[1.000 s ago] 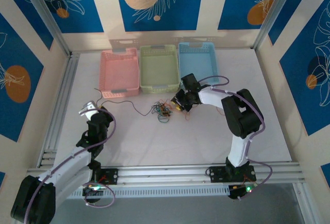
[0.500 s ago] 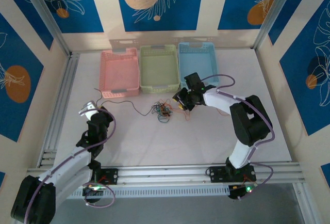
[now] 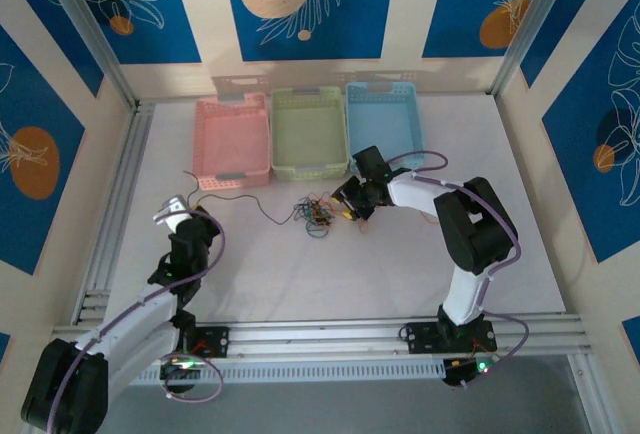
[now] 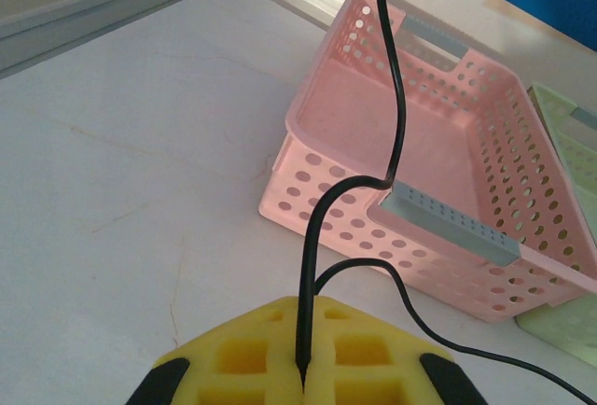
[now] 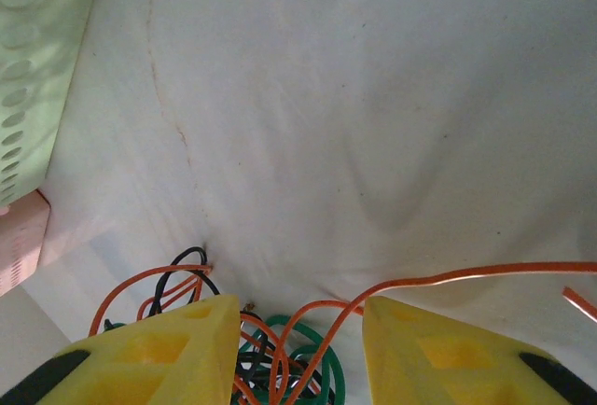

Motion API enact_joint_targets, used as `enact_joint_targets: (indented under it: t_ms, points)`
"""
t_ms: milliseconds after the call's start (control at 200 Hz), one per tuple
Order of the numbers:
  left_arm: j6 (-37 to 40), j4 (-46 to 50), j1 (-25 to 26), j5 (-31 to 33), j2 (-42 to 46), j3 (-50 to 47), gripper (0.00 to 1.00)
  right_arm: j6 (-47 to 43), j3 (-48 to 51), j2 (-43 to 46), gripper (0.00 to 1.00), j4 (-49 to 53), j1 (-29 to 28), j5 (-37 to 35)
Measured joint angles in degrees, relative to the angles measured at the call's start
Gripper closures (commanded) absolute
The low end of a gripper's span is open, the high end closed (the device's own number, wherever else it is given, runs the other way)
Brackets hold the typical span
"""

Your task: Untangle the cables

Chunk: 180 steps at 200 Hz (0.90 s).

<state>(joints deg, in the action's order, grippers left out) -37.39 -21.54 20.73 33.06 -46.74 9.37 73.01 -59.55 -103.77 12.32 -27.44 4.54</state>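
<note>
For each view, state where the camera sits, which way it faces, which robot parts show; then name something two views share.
Top external: above and behind, looking down: table, left arm, right arm, cables.
Left wrist: on left gripper, facing pink basket; fingers pinch a black cable.
Right wrist: on right gripper, facing down; open fingers straddle cables.
Shared: pink basket, in top and left wrist.

A pink plastic basket (image 3: 232, 140), a green plastic basket (image 3: 309, 134) and a blue plastic basket (image 3: 383, 126) stand side by side on the white table (image 3: 300, 279).

Left pincer (image 4: 303, 372) clamped, right pincer (image 5: 300, 335) spread apart.
</note>
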Motion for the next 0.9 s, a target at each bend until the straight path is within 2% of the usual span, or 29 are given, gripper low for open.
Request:
enact_joint_targets:
  t_ms: [530,660,900]
  points:
    - [0.00,-0.15,-0.11,-0.02,-0.37,0.00,1.00,0.70,-0.07,-1.31,0.60,-1.03,-1.51,0.02]
    - [0.00,-0.15,-0.11,-0.02,-0.37,0.00,1.00,0.87,-0.28,-1.92,0.64,-1.31,-1.60,0.20]
    - [-0.02,-0.15,-0.11,-0.02,-0.37,0.00,1.00,0.61,-0.37,-2.21,0.78,-1.09,-1.51,-0.50]
